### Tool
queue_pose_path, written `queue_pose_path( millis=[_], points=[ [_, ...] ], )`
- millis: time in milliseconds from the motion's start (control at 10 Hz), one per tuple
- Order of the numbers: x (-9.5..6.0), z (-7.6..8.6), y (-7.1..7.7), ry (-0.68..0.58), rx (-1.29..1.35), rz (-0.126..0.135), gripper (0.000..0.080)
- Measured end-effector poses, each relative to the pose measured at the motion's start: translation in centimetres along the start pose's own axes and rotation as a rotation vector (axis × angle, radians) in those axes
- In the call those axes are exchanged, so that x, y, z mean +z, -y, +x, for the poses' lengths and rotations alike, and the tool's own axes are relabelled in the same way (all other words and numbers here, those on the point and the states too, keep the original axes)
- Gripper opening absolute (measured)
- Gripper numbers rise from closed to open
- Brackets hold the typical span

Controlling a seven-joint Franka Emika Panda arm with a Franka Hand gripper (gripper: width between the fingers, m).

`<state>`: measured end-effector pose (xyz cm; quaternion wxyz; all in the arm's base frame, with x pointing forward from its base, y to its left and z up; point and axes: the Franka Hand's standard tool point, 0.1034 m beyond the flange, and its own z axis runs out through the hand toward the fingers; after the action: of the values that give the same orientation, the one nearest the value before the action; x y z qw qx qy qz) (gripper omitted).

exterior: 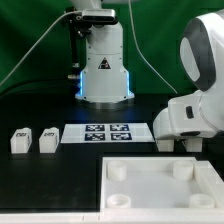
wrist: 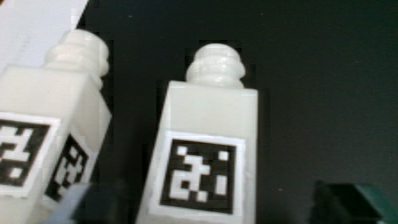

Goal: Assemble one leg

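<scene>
Two legs, one leg (exterior: 19,140) and the second leg (exterior: 48,139), stand apart at the exterior view's left with bare desk (exterior: 60,195) around. The pincer (exterior: 183,146) by the panel (exterior: 150,185) edge is half hidden; I cannot tell its spread.

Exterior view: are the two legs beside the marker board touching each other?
Apart. The exterior view shows a strip of black table between the outer leg and the inner leg, nearer the marker board.

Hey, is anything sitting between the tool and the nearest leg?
Nothing visible does. In the wrist view the leg lies directly before the tool; a second leg lies beside it, out of the way.
</scene>
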<state>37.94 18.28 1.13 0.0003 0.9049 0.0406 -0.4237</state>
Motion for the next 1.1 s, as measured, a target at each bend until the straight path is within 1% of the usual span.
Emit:
queue_pose_path(
  millis=[100,200,900,1000,1100],
  points=[
    [0.0,0.0,0.0,0.0,0.0,0.0,0.0392],
    [0.0,0.0,0.0,0.0,0.0,0.0,0.0289],
    [0.0,0.0,0.0,0.0,0.0,0.0,0.0291],
    [-0.5,-0.1,-0.4,0.005,-0.034,-0.014,0.0291],
    [-2.7,-0.3,-1.1,-0.017,-0.075,-0.028,0.0291]
  ],
)
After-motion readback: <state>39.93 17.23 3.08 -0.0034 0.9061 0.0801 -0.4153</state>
